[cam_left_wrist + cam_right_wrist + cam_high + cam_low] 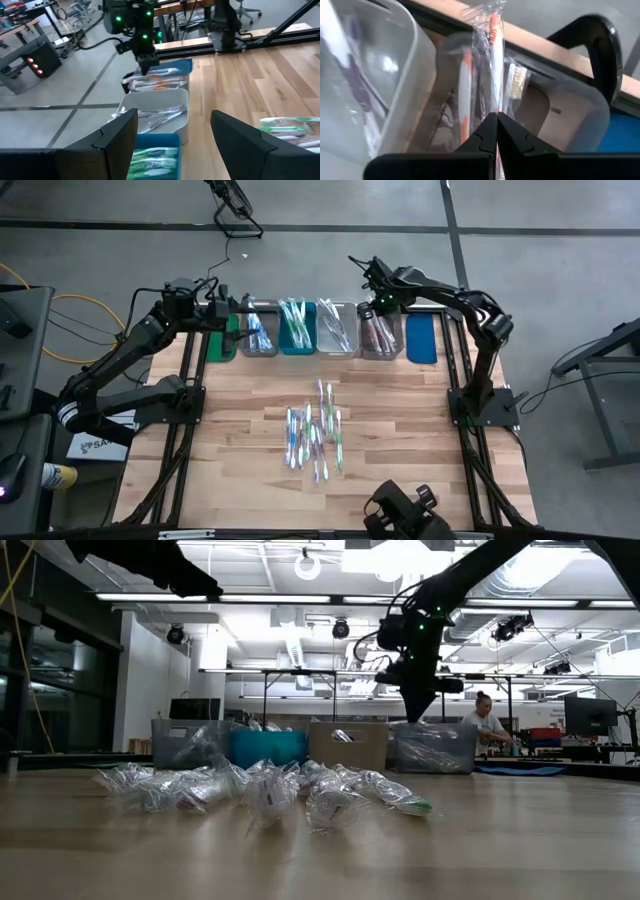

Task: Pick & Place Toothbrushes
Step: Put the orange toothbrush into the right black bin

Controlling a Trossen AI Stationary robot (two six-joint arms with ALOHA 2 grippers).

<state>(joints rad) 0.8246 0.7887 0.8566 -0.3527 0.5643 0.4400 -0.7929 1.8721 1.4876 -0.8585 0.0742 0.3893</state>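
Toothbrushes (316, 435): slim translucent sticks in crinkly clear wrappers, heaped mid-table; more sorted into the row of rectangular plastic bins (318, 328) along the far edge. Right gripper (374, 308) over the right-hand clear bin (570, 107), fingers pinched shut on one wrapped orange-and-white toothbrush (492, 55). Left gripper (236, 310) spread wide, holding nothing, above the far-left bins. Table (400, 430): pale wood planks. Grey concrete floor, bright workshop behind, a person (485, 720) seated at a desk.
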